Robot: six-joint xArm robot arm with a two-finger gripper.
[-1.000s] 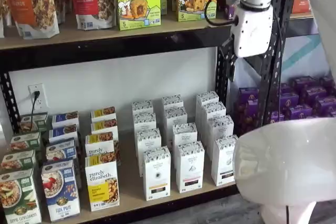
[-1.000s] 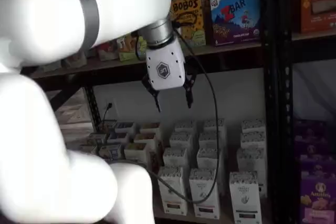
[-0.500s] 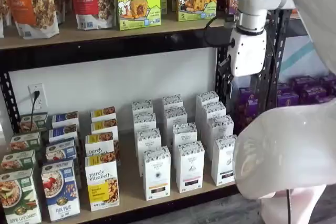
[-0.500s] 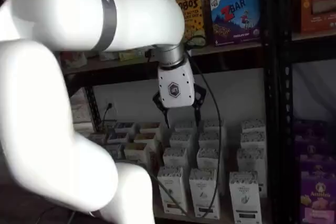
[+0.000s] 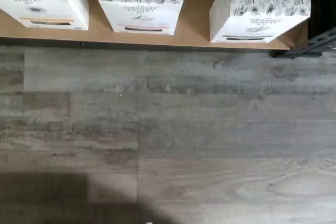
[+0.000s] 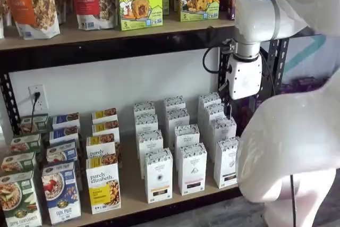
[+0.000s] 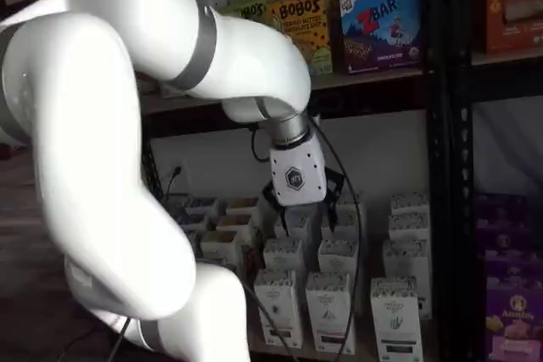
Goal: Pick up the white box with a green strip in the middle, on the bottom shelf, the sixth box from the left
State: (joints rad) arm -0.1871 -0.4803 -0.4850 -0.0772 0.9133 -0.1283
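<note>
1. Since a second ago the arm had swung down and in toward the rack; the gripper dropped from just under the upper shelf to the level of the back rows of white cartons
2. In a shelf view the gripper's white body hung upright, with the black cable looping beside it
3. In a shelf view the gripper showed side-on, just beside the black rack post, so no gap could be read from that angle
4. Jaws stood at their widest, with nothing between them
5. The white box stood upright at the front of the rightmost column of alike cartons on the bottom shelf, untouched
6. The white box was also clear in a shelf view, front row, well below the gripper and off to its side
7. Two more white cartons, one and another, stood beside it in the front row, apart from each other
8. A purely elizabeth box stood further along the front row
9. In the wrist view three patterned carton tops lined the shelf edge; the white box was the one nearest the black rack foot, with a dark strip low on its front
10. Pale board of the bottom shelf showed between the cartons, and grey plank floor filled the remainder of that view
11. Gripper's fingers did not show in the wrist view
</note>
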